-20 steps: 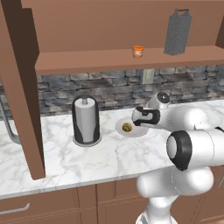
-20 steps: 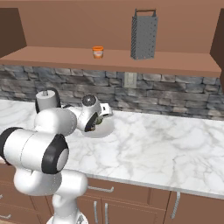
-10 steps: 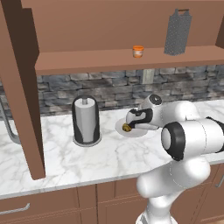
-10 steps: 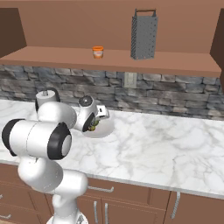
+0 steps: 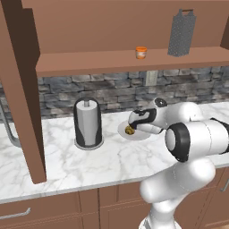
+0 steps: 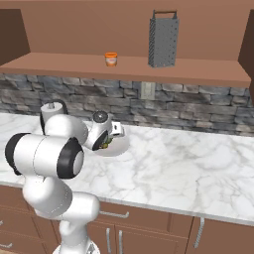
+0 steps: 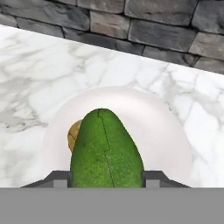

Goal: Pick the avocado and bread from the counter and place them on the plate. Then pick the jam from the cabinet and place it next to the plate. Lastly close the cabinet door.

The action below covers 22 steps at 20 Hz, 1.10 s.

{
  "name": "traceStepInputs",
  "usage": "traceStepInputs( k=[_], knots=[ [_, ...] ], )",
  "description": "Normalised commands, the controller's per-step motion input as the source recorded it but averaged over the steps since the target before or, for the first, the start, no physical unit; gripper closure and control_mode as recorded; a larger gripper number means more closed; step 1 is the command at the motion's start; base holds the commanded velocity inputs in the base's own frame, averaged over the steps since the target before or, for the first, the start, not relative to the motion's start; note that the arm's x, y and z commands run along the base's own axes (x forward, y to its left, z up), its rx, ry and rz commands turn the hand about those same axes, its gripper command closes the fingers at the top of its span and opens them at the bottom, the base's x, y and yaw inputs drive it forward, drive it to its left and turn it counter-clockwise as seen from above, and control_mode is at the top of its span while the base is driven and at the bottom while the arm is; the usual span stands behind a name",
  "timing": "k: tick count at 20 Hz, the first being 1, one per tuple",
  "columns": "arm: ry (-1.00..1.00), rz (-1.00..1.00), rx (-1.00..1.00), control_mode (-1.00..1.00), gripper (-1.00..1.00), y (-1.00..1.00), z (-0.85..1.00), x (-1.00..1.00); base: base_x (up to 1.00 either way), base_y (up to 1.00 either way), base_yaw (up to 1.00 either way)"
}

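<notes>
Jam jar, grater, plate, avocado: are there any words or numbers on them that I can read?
No readable text anywhere.
Jam: a paler band near the top, no letters to make out; too small to tell.
Grater: plain grey metal, no brand visible.
Plate: blank.
Avocado: plain green skin, no sticker.
Wall outlet: no markings visible.
</notes>
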Motion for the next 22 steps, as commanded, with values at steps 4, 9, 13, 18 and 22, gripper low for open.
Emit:
traceStepInputs(
  k=[4, 9, 13, 18, 22],
  knots=[
    [0.0, -0.03, 0.03, -1.0, 1.0, 0.0, -0.14, 0.0, 0.0, 0.0, 0.0],
    [0.0, -0.07, 0.0, -1.0, 1.0, 0.0, -0.14, 0.0, 0.0, 0.0, 0.0],
    [0.0, -0.08, 0.0, -1.0, 1.0, 0.0, -0.14, 0.03, 0.0, 0.0, 0.0],
    [0.0, -0.07, 0.0, -1.0, 1.0, 0.0, -0.2, 0.14, 0.0, 0.0, 0.0],
    [0.0, -0.07, 0.0, -1.0, 1.0, 0.0, -0.26, 0.17, 0.0, 0.0, 0.0]
  ],
)
